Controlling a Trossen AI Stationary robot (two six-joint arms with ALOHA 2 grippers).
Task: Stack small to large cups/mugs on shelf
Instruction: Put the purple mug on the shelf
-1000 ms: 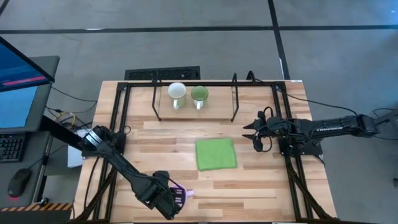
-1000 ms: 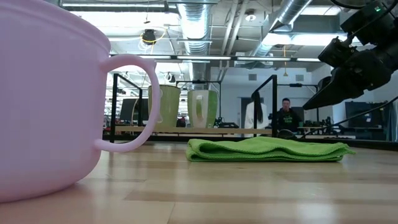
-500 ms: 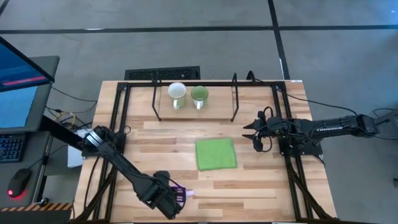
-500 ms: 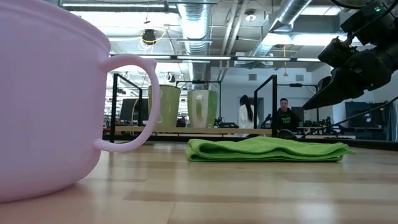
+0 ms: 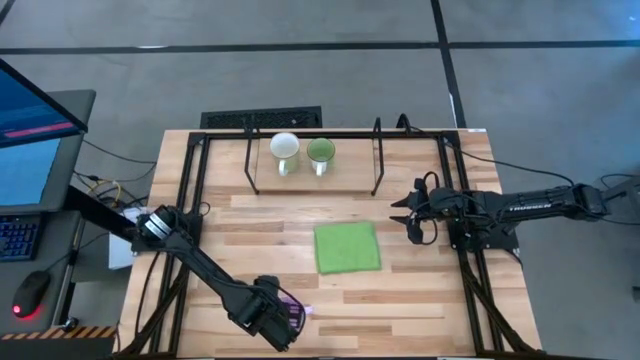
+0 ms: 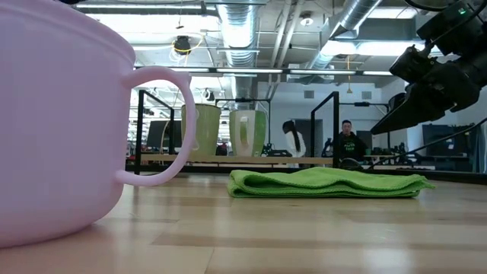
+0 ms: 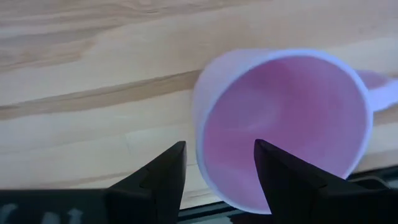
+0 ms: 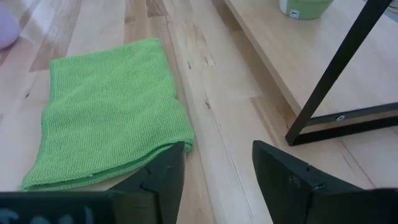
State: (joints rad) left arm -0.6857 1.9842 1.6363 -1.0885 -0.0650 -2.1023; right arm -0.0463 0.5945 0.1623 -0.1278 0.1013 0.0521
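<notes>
The light pink mug (image 5: 297, 312) stands upright on its base at the table's near edge, and it fills the left of the low view (image 6: 53, 122). My left gripper (image 7: 219, 158) is open above its rim. One finger (image 7: 176, 163) is outside the wall, the other (image 7: 266, 160) over the hollow, and neither visibly touches. The white mug (image 5: 285, 148) and the green mug (image 5: 320, 151) stand side by side on the shelf (image 5: 350, 178) at the far side. My right gripper (image 8: 217, 158) is open and waits right of the green cloth (image 5: 347, 246).
The folded green cloth (image 6: 327, 183) lies mid-table between the pink mug and the shelf. Black wire uprights (image 5: 377, 150) frame the shelf, with bare board right of the green mug. Black rails run along both table sides. People (image 6: 350, 141) move in the room behind.
My left gripper has come down slightly, over the pink mug. The mug has stayed in place.
</notes>
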